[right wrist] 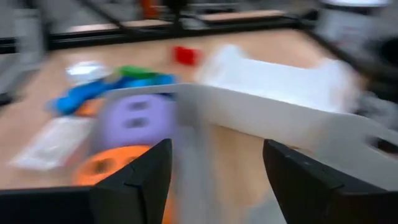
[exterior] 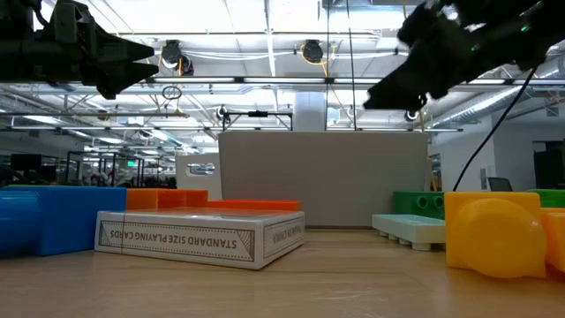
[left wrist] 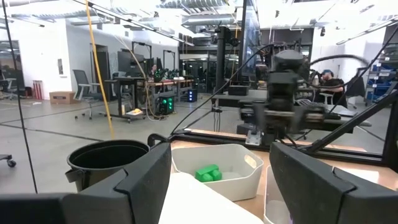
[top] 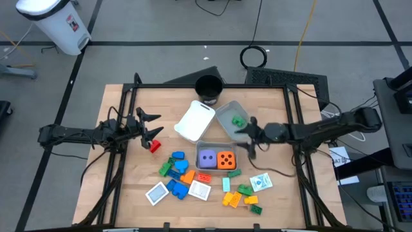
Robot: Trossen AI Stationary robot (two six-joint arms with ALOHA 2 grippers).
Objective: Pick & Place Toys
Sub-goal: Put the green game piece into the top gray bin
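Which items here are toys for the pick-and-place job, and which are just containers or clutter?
Job items:
- green block, lying in the grey tray
- red block
- purple die
- orange die
- white tiles

Not toys:
- white tray
- black cup
- wooden table

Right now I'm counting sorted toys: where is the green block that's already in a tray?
In the high view, the green block lies in the grey tray right of the white tray, below the black cup.
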